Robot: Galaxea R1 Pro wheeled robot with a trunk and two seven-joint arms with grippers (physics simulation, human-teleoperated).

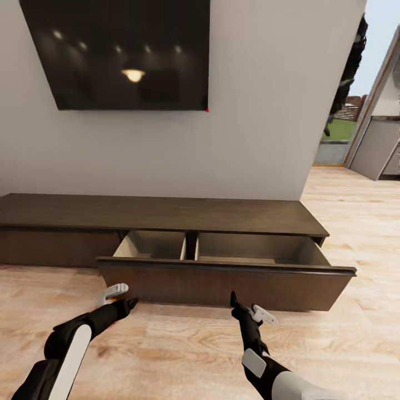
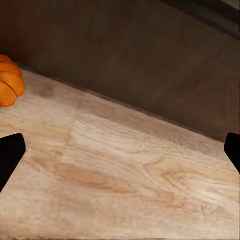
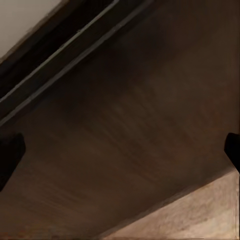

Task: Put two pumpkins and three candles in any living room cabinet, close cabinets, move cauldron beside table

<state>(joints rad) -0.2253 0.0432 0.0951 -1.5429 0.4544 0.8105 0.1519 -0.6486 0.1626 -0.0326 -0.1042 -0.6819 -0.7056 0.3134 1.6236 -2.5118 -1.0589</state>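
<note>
Cabinet (image 1: 166,214) against wall, long drawer (image 1: 222,280) pulled out over wood floor (image 1: 183,355). Pumpkin (image 2: 9,81) on floor at cabinet base. Left tool (image 1: 118,296), right tool (image 1: 250,311) both spread apart, empty, just before drawer front.

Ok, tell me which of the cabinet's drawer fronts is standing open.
The wide drawer at the cabinet's right end: it is pulled out, showing two tan compartments. The front to its left sits flush and shut.

A: Which inscriptions, labels or numerals are legible in these views?

B: None. The wall-mounted screen (image 1: 116,53) is dark and carries only reflected ceiling lights; the cabinet (image 1: 222,280) drawer front is plain wood, bearing no brand or mark.
</note>
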